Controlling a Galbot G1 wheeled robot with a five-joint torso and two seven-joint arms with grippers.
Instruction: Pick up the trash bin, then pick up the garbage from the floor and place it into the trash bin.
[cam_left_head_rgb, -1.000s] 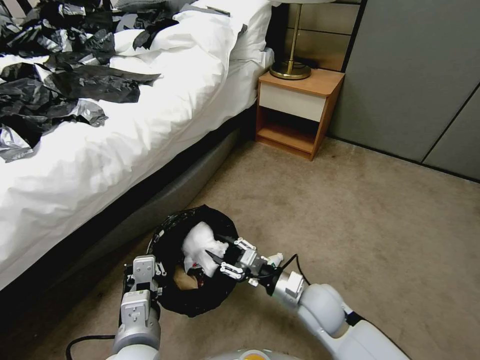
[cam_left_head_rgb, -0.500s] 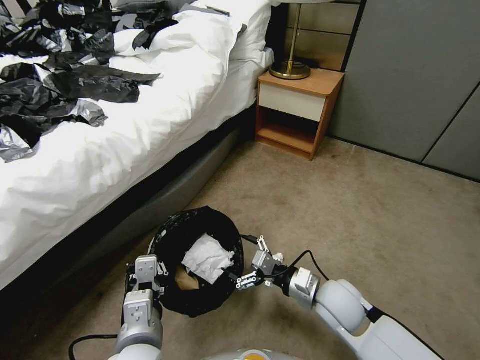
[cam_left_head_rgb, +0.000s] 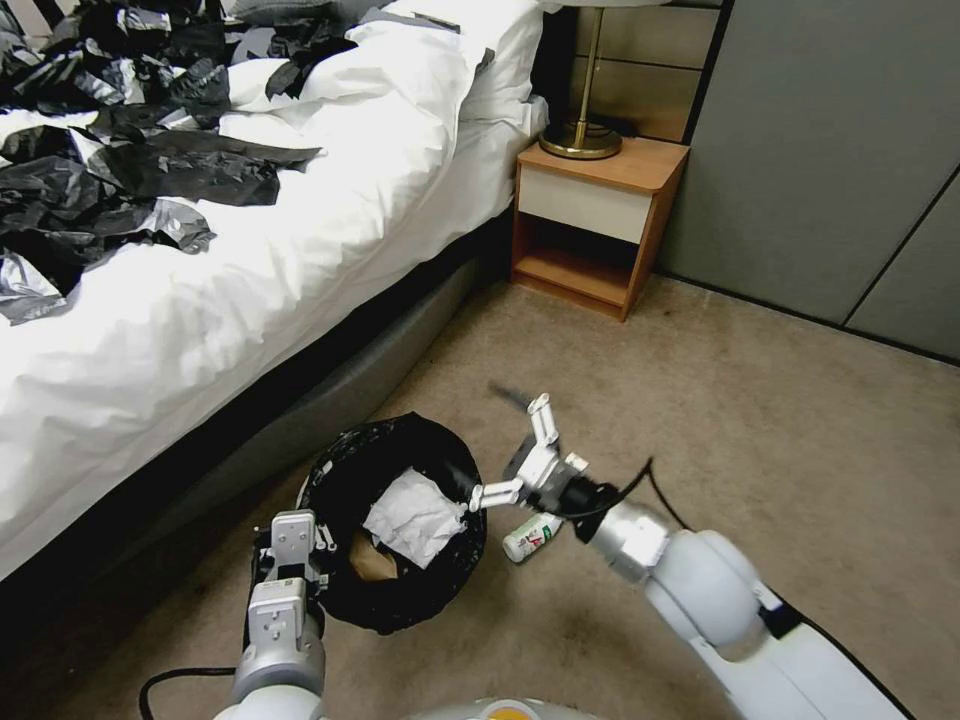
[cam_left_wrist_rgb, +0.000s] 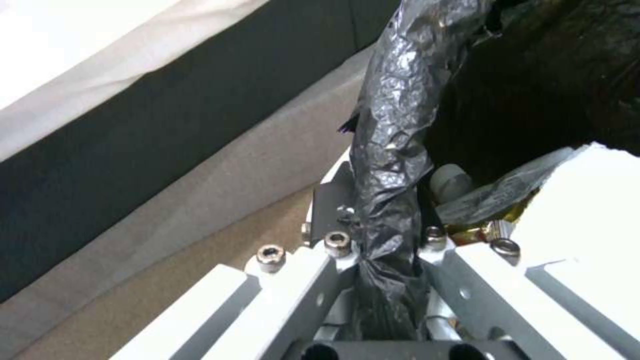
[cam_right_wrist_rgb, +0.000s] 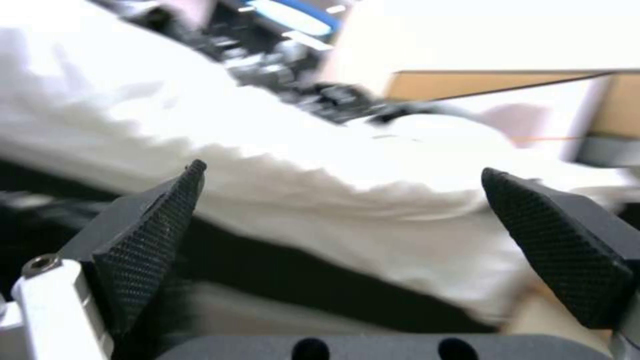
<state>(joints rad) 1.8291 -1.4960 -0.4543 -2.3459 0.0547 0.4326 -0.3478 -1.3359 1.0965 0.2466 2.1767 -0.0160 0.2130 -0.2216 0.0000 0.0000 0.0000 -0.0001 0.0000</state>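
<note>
The trash bin, lined with a black bag, sits low in front of me beside the bed. My left gripper is shut on its left rim; the left wrist view shows the crinkled bag rim pinched in the gripper. Inside lie a white tissue and a brown paper bag. My right gripper hovers open just right of the bin's rim, holding nothing. In the right wrist view its pads stand wide apart, facing the bed. A small plastic bottle lies on the carpet under the right wrist.
The bed with a white duvet and black-and-silver plastic sheets runs along the left. A wooden nightstand with a brass lamp stands at the back. A grey wall is at right, with open carpet before it.
The right gripper let the white tissue drop into the bin, then drew back to the right and rose, opening wide. The bottle on the carpet now shows. The left arm has kept still.
</note>
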